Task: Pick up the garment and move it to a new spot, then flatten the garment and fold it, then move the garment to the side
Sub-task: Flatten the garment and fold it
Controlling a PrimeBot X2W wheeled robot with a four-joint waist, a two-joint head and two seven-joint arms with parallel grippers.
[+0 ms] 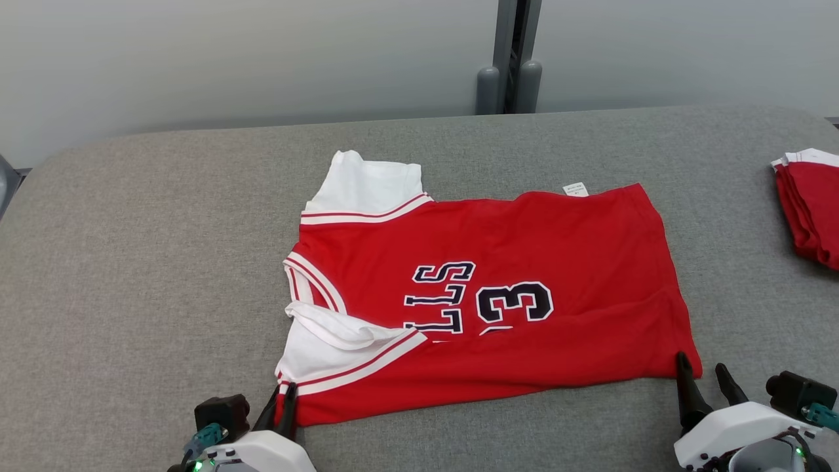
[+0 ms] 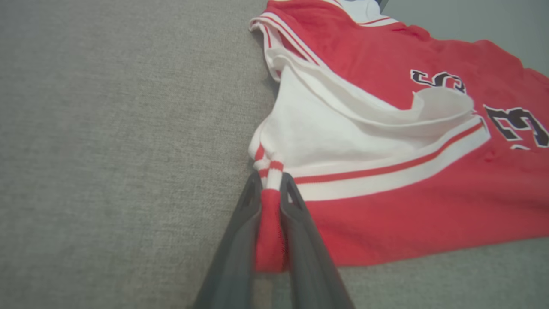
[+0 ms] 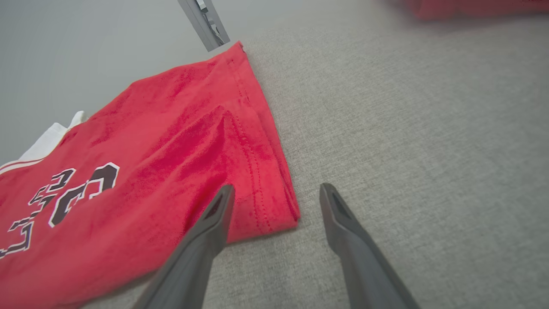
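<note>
**Near-edge grab — half done**

Jersey (image 1: 524,249) lies flat, centre of the table (image 1: 144,262). Left gripper (image 2: 270,182) is clamped on the near sleeve corner. Right gripper (image 3: 276,189) is spread wide, straddling the near hem corner — it should be closed on both layers before anything is lifted, then both corners raised evenly.

Red garment (image 1: 524,236) with white trim on a grey table (image 1: 131,262)
The garment was bright red, its sleeves white and edged in white bands with a thin red stripe; the lettering and the 3 were dark navy outlined white. The table was mottled grey weave. The folded pile (image 1: 809,210) was red with white edges. The left gripper (image 1: 284,392) and right gripper (image 1: 701,362) had dark grey fingers.
</note>
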